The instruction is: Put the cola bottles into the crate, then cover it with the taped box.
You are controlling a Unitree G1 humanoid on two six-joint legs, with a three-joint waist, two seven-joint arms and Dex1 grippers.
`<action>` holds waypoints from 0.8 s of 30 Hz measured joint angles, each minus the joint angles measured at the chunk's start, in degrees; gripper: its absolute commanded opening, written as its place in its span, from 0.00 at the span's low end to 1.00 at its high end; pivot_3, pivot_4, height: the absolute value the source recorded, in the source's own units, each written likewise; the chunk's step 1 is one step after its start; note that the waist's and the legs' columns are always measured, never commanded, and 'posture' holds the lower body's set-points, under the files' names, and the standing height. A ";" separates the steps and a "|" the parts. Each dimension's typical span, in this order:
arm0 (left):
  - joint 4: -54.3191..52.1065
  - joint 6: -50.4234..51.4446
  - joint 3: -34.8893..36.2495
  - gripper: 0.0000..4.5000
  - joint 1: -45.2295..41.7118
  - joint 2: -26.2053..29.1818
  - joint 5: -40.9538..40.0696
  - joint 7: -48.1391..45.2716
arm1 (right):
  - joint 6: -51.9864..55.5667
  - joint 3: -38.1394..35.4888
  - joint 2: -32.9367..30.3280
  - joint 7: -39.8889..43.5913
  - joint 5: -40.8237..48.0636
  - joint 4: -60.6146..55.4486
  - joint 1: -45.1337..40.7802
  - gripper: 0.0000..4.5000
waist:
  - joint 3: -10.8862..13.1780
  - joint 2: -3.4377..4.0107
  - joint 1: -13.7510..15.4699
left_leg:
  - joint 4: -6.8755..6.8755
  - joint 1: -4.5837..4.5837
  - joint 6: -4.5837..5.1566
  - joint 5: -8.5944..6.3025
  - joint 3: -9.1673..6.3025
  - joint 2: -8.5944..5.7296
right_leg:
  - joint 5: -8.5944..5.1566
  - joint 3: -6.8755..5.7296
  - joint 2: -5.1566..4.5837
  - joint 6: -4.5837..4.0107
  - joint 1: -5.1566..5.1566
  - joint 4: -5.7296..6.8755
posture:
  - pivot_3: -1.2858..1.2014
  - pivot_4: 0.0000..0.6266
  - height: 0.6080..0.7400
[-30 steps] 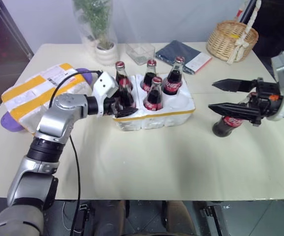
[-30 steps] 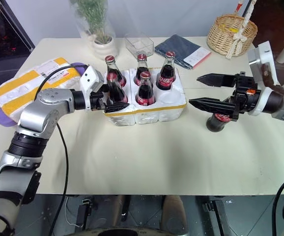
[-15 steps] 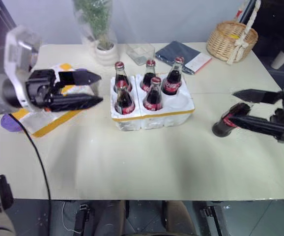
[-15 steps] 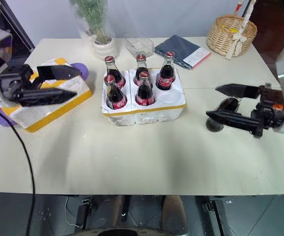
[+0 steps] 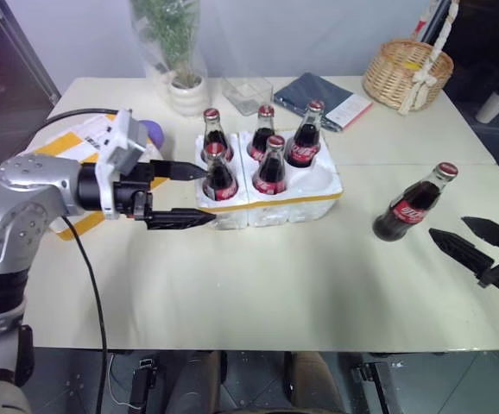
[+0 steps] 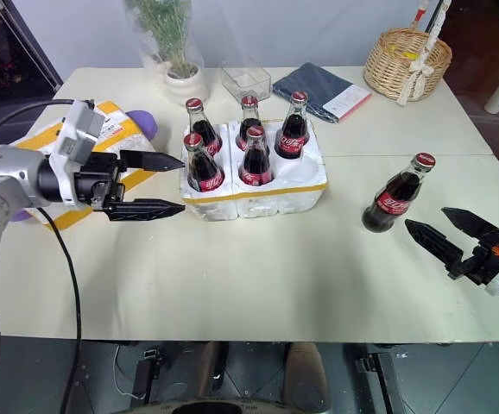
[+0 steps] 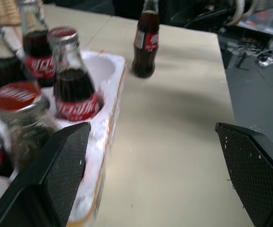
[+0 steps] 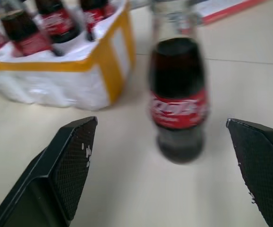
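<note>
Hands both wide and empty: your left hand [image 6: 170, 184] is beside the crate [image 6: 258, 194]; right hand [image 6: 446, 233] dropped beside the sixth bottle [image 6: 394, 196], ungrasped.

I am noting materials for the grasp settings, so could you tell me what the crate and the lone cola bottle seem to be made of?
The crate looks like white foam: matte, grainy, crumbled edges, with a glossy yellow tape band round its sides. The lone cola bottle looks like clear glass, shiny, dark liquid showing through, with a red label and what seems a metal cap.
</note>
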 measured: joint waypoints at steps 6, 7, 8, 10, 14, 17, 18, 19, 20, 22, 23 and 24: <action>0.20 -0.38 -1.86 0.98 -1.12 -1.92 0.52 -0.06 | -5.02 7.44 3.70 -4.54 -3.88 4.48 -4.65 1.00 | 0.01 0.02 -0.75 | -0.03 0.00 0.00 0.00 -0.01 0.00 | 0.00 0.01 0.00 0.00 -0.01 0.02 | 0.52 0.24 0.97; 0.32 -0.63 -2.52 0.98 -1.64 -2.20 1.02 0.04 | -5.29 7.89 4.18 -5.25 -4.08 5.27 -5.75 1.00 | 0.01 0.03 -0.76 | -0.03 0.00 0.00 0.00 -0.01 0.00 | 0.00 0.01 0.00 0.00 -0.01 0.02 | 0.52 0.24 0.97; 0.73 -1.14 -2.88 0.98 -2.01 -2.65 1.59 0.21 | -5.52 8.53 4.46 -5.97 -4.14 6.04 -6.76 1.00 | 0.00 0.03 -0.77 | -0.04 0.01 0.00 0.01 -0.01 0.00 | 0.00 0.01 0.00 0.00 -0.01 0.02 | 0.52 0.24 0.97; 1.31 -1.41 -3.05 0.98 -2.42 -3.63 2.22 0.95 | -6.37 9.80 4.70 -6.93 -4.68 7.51 -8.58 1.00 | 0.00 0.03 -0.79 | -0.05 0.01 0.01 0.01 -0.01 0.00 | 0.00 0.01 0.01 0.01 -0.02 0.03 | 0.52 0.24 0.97; 1.38 -1.18 -3.02 0.98 -2.64 -4.32 2.11 1.69 | -7.76 13.30 4.78 -7.43 -5.86 11.16 -11.47 1.00 | 0.00 0.03 -0.98 | -0.06 0.01 0.01 0.01 -0.01 0.00 | 0.00 0.01 0.01 0.01 -0.03 0.03 | 0.52 0.24 0.97; 1.35 -1.17 -3.02 0.98 -2.67 -4.33 2.12 1.94 | -8.45 15.80 4.79 -7.20 -6.30 13.26 -13.53 1.00 | 0.01 0.04 -0.96 | -0.05 0.02 0.01 0.01 -0.02 0.00 | 0.01 0.00 0.02 0.01 -0.03 0.04 | 0.52 0.24 0.97; 1.35 -1.17 -3.03 0.98 -2.68 -4.34 2.12 2.02 | -8.67 16.56 4.79 -7.14 -6.50 13.96 -14.48 1.00 | 0.01 0.04 -0.97 | -0.05 0.01 0.01 0.01 -0.01 -0.01 | 0.01 0.01 0.01 0.02 -0.03 0.04 | 0.52 0.24 0.97; 1.35 -1.18 -3.02 0.98 -2.70 -4.33 2.14 2.11 | -9.02 17.21 4.78 -7.08 -6.92 14.60 -15.20 1.00 | 0.01 0.04 -0.95 | -0.05 0.02 0.01 0.01 -0.02 -0.01 | 0.01 0.01 0.01 0.02 -0.03 0.04 | 0.52 0.24 0.97; 1.36 -1.18 -3.02 0.98 -2.70 -4.32 2.19 2.22 | -9.51 18.05 4.77 -6.91 -7.36 15.73 -16.23 1.00 | 0.01 0.04 -0.95 | -0.05 0.02 0.01 0.01 -0.02 0.00 | 0.01 0.00 0.02 0.02 -0.03 0.04 | 0.52 0.24 0.97; 1.35 -1.21 -3.02 0.98 -2.75 -4.31 2.22 2.30 | -10.07 19.44 4.77 -6.49 -8.10 17.19 -17.32 1.00 | 0.01 0.05 -0.94 | -0.06 0.02 0.01 0.01 -0.02 0.00 | 0.01 0.01 0.02 0.02 -0.03 0.04 | 0.52 0.24 0.97; 1.36 -1.21 -3.03 0.98 -2.76 -4.32 2.24 2.35 | -10.40 20.40 4.78 -6.21 -8.29 18.31 -18.11 1.00 | 0.01 0.05 -0.92 | -0.06 0.01 0.01 0.01 -0.03 0.00 | 0.01 0.00 0.03 0.02 -0.04 0.05 | 0.52 0.24 0.97; 1.35 -1.21 -3.04 0.98 -2.79 -4.34 2.23 2.38 | -10.71 21.10 4.81 -6.07 -8.61 18.98 -18.68 1.00 | 0.02 0.05 -0.92 | -0.06 0.01 0.01 0.01 -0.03 0.00 | 0.01 0.00 0.02 0.02 -0.04 0.05 | 0.52 0.24 0.97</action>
